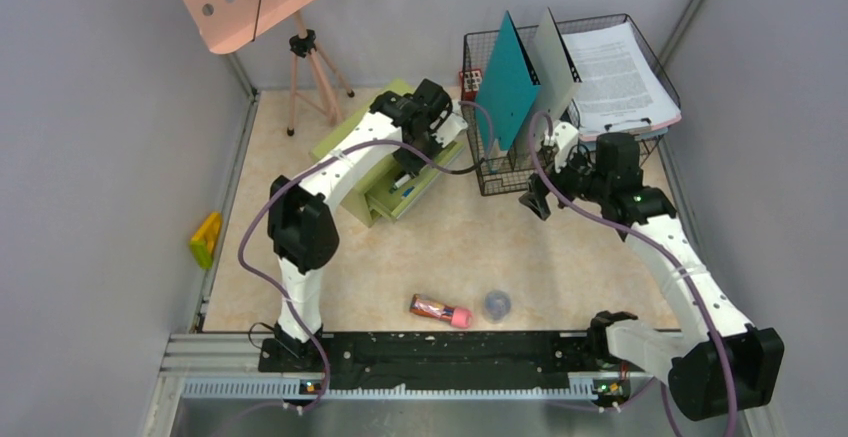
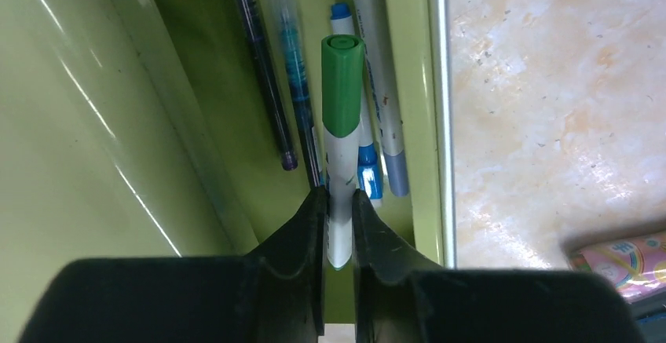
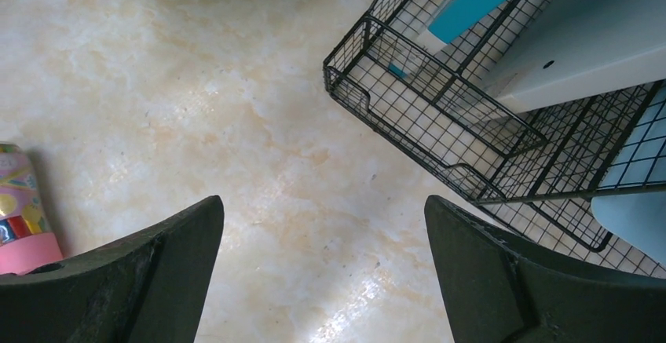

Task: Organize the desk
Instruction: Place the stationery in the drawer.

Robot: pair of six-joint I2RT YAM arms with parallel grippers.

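Observation:
The desk (image 1: 470, 247) is a beige marbled top. At its back left an olive-green drawer box (image 1: 385, 172) stands with its drawer pulled out. My left gripper (image 2: 339, 195) reaches into the drawer (image 2: 236, 123) and is shut on the white barrel of a green-capped marker (image 2: 342, 84), which points away over several other pens (image 2: 377, 84). In the top view the left gripper (image 1: 405, 162) is over the drawer. My right gripper (image 3: 323, 209) hangs open above bare desk, with nothing between its fingers, beside the front corner of a black wire rack (image 3: 440, 107).
The wire rack (image 1: 520, 157) holds a teal folder (image 1: 508, 82), a grey one and a stack of papers (image 1: 620, 77). A pink patterned tube (image 1: 440, 309) and a small grey-blue round object (image 1: 497, 304) lie near the front edge. A tripod (image 1: 305, 77) stands back left; a yellow object (image 1: 206, 239) sits at the left wall.

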